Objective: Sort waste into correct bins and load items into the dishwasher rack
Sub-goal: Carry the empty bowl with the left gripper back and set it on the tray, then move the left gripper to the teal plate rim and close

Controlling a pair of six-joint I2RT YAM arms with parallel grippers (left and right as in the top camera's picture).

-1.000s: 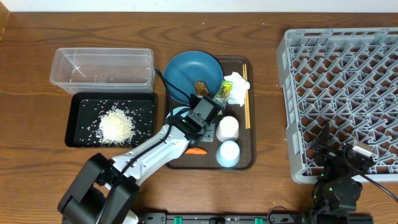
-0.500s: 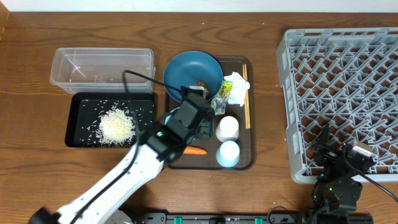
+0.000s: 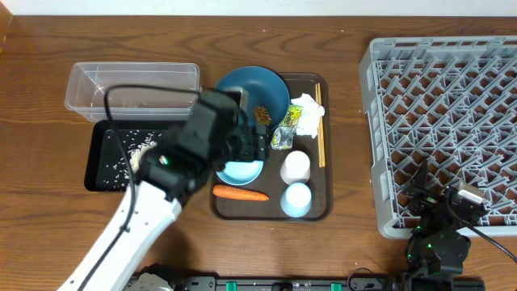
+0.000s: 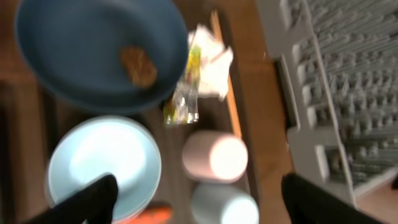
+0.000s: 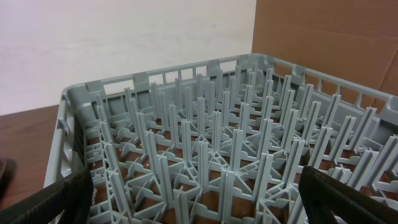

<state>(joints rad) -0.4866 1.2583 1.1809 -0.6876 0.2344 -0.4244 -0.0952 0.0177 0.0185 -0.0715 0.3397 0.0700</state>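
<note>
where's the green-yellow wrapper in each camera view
overhead: wrapper mid-frame, just right of the blue plate, against the tissue.
left wrist: top centre, under the plate's right rim.
right wrist: not in it.
shared landmark: the grey rack, right side overhead and in the left wrist view, filling the right wrist view.

In the overhead view the left arm (image 3: 153,214) covers the 3 o'clock half of the black tray (image 3: 98,179), most of the rice (image 3: 141,149), and the 12 o'clock rim of the bowl (image 3: 242,171). The rack (image 3: 452,121) runs off the picture at 3 o'clock. The left wrist view is blurred throughout; its 6 o'clock edge cuts off the carrot (image 4: 152,214) and the lower cup (image 4: 224,208).
</note>
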